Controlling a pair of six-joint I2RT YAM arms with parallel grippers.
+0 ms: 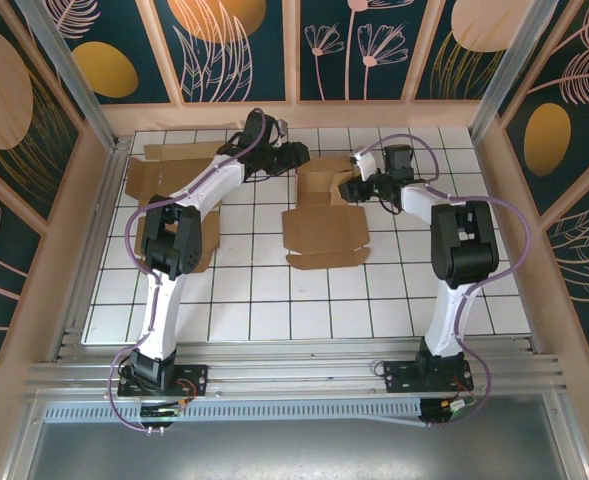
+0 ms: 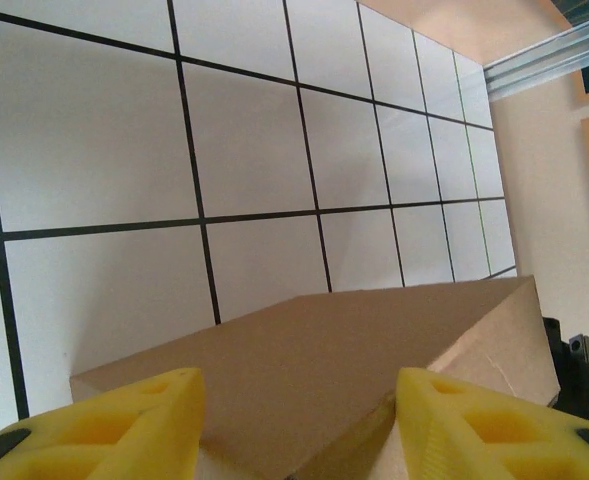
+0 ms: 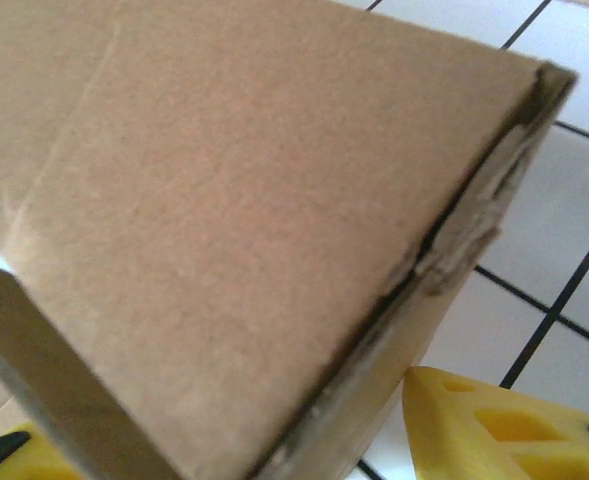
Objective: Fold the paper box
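Left wrist: L claw part open at paper box wall; R claw straddles it, grip unclear.

No text, label, brand, number or sign can be read on the paper box, the tiled table or the patterned walls.

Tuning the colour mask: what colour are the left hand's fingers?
The fingers are yellow, clearest in the left wrist view.

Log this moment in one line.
paper box: near half flat | left gripper: astride its raised flap | right gripper: astride its folded edge | grips: unclear
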